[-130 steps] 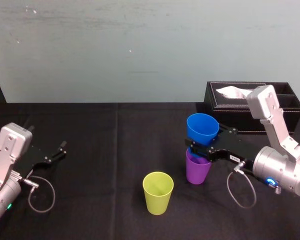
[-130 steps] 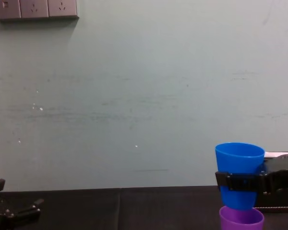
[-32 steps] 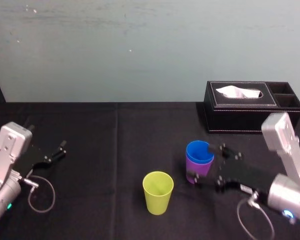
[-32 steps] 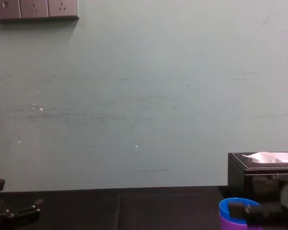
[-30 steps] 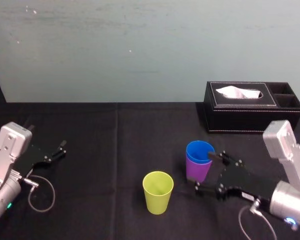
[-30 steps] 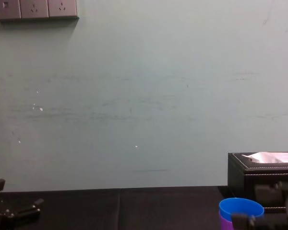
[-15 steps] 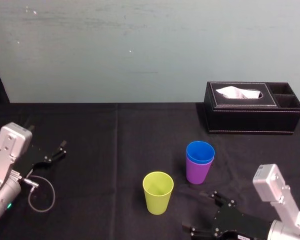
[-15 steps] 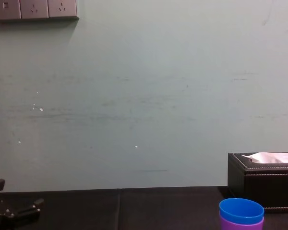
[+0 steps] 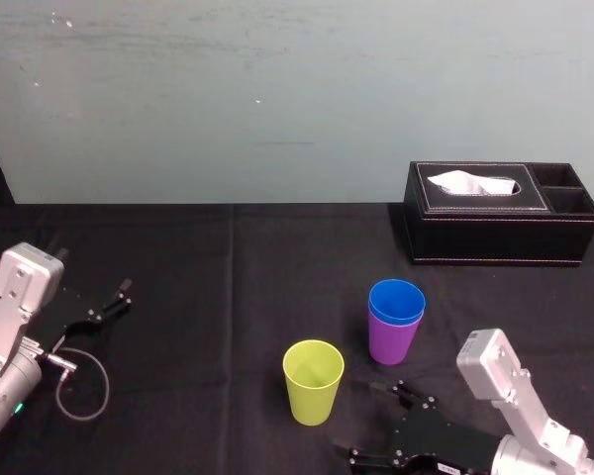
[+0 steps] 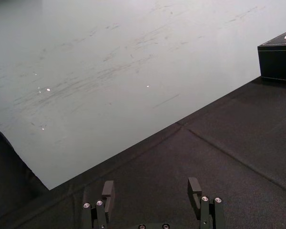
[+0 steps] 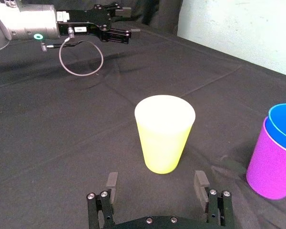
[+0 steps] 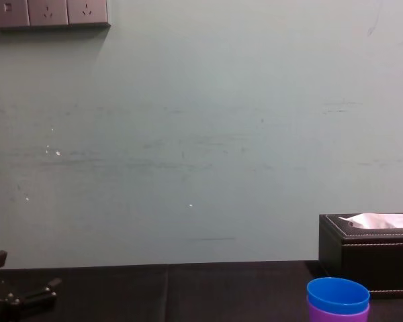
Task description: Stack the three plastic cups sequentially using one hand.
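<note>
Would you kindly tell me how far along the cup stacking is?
Done: the blue cup sits nested in the purple cup. In hand: the open right claw faces the yellow-green cup, not gripping it. Remaining: stacking that cup. The left claw sits parked at left.

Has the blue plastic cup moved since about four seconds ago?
Yes. It went down: the blue plastic cup now sits nested in the purple plastic cup, with its rim below the top of the black tissue box in the chest view.

Black-clothed table [image 9: 228, 277] with yellow-green cup [image 9: 312, 383], purple cup [image 9: 391, 344], tissue box [image 9: 495, 236]
</note>
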